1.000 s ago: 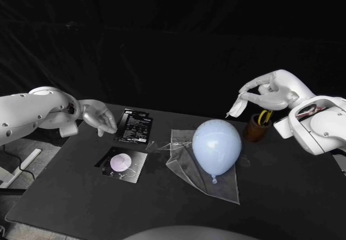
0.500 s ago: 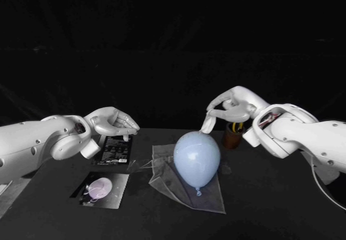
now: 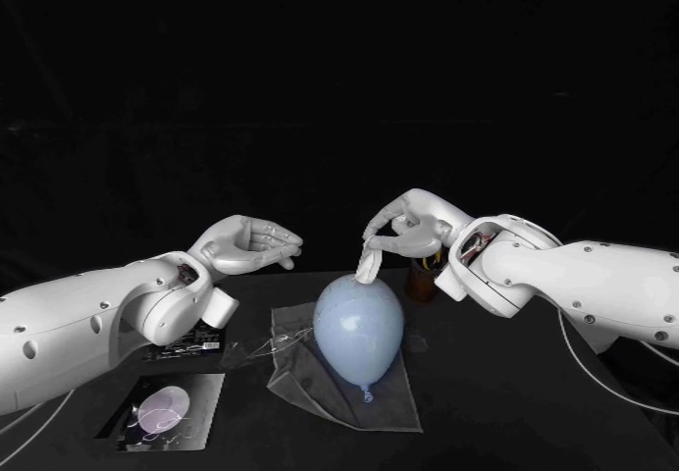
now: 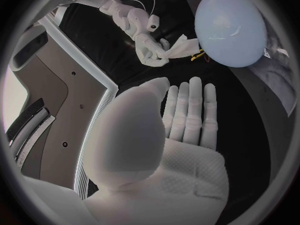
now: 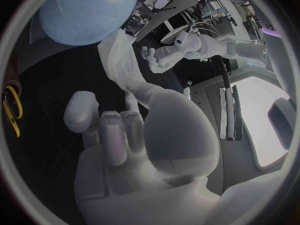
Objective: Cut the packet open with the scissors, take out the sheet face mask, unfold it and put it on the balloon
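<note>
Black table (image 3: 498,417) bears clear sheet (image 3: 290,378), packet (image 3: 159,412) (black) and brown cup (image 3: 422,282).

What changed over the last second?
The right hand, still pinching the folded sheet face mask, swung in from beside the balloon until the mask's lower end reached the balloon's far end. The left hand rose higher above the table, empty. The camera shifted too. The balloon stayed on its clear film.
</note>
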You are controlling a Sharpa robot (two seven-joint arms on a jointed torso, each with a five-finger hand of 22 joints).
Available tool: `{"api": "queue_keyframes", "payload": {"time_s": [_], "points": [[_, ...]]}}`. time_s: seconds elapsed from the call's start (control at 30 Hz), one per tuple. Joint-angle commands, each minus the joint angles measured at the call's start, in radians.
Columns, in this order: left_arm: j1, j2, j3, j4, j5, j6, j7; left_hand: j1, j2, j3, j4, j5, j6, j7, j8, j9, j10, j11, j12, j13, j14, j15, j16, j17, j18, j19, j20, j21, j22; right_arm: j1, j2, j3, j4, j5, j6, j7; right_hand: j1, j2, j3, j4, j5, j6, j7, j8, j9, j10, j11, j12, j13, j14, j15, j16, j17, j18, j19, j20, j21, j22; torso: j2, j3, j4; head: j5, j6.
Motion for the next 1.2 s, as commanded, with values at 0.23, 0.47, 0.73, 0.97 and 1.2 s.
{"api": "queue_keyframes", "payload": {"time_s": [0.23, 0.47, 0.73, 0.97, 1.2], "points": [[-0.015, 0.094, 0.024, -0.024, 0.004, -0.185, 0.079, -0.041, -0.009, -0.056, 0.003, -0.065, -0.036, 0.034, -0.052, 0.012, -0.055, 0.041, -0.083, 0.001, -0.144, 0.056, -0.177, -0.056, -0.025, -0.058, 0.047, -0.232, -0.149, 0.014, 0.026, 0.001, 0.003, -0.005, 0.009, -0.078, 0.003, 0.009, 0.003, -0.005, 0.006, 0.008, 0.001, 0.007, 0.002, 0.112, -0.014, 0.005, 0.263, 0.122, -0.025, 0.003, 0.263, 0.007, 0.002, -0.006, -0.003, 0.099, 0.000, -0.0009, 0.0014, -0.007, 0.005], [-0.018, 0.138, 0.029, -0.035, -0.060, -0.208, 0.018, -0.031, 0.054, -0.255, 0.007, -0.206, -0.042, 0.057, -0.097, 0.028, -0.077, 0.063, -0.106, 0.003, -0.143, 0.078, -0.323, -0.091, -0.067, -0.037, 0.047, -0.386, -0.259, 0.029, 0.049, 0.002, -0.010, -0.019, 0.000, -0.114, 0.004, 0.009, 0.004, -0.007, 0.006, 0.008, 0.001, 0.008, 0.002, 0.112, -0.014, 0.005, 0.263, 0.122, -0.026, 0.003, 0.263, 0.008, 0.001, -0.007, -0.004, 0.099, 0.000, -0.0007, 0.0032, -0.006, 0.011], [-0.021, 0.168, 0.032, -0.043, -0.107, -0.208, -0.022, -0.015, 0.096, -0.379, 0.011, -0.225, -0.032, 0.061, -0.110, 0.038, -0.078, 0.065, -0.102, 0.004, -0.128, 0.081, -0.369, -0.098, -0.067, -0.008, 0.046, -0.423, -0.290, 0.050, 0.074, 0.003, -0.033, -0.035, -0.009, -0.139, 0.004, 0.009, 0.005, -0.007, 0.007, 0.008, 0.001, 0.009, 0.003, 0.112, -0.015, 0.005, 0.263, 0.122, -0.026, 0.003, 0.263, 0.007, 0.003, -0.007, -0.001, 0.099, 0.001, -0.0008, 0.0026, -0.005, 0.017], [-0.022, 0.183, 0.034, -0.044, -0.132, -0.198, -0.036, -0.002, 0.121, -0.427, 0.012, -0.226, -0.002, 0.051, -0.100, 0.051, -0.053, 0.055, -0.084, 0.008, -0.100, 0.072, -0.378, -0.094, -0.058, 0.020, 0.046, -0.435, -0.303, 0.061, 0.091, 0.005, -0.042, -0.050, -0.017, -0.156, 0.004, 0.009, 0.007, -0.009, 0.007, 0.009, 0.000, 0.010, 0.004, 0.112, -0.015, 0.005, 0.263, 0.122, -0.027, 0.003, 0.263, 0.007, 0.004, -0.007, 0.000, 0.100, 0.001, -0.0004, 0.0030, -0.005, 0.020], [-0.023, 0.197, 0.035, -0.051, -0.145, -0.192, -0.045, 0.019, 0.144, -0.441, 0.008, -0.226, 0.021, 0.038, -0.090, 0.059, -0.042, 0.046, -0.078, 0.008, -0.084, 0.065, -0.381, -0.091, -0.051, 0.038, 0.045, -0.439, -0.309, 0.065, 0.100, 0.006, -0.042, -0.057, -0.019, -0.163, 0.004, 0.009, 0.007, -0.009, 0.007, 0.009, 0.000, 0.010, 0.004, 0.112, -0.015, 0.005, 0.263, 0.122, -0.027, 0.003, 0.263, 0.007, 0.004, -0.007, 0.000, 0.100, 0.001, -0.0003, 0.0021, -0.003, 0.025]]}}
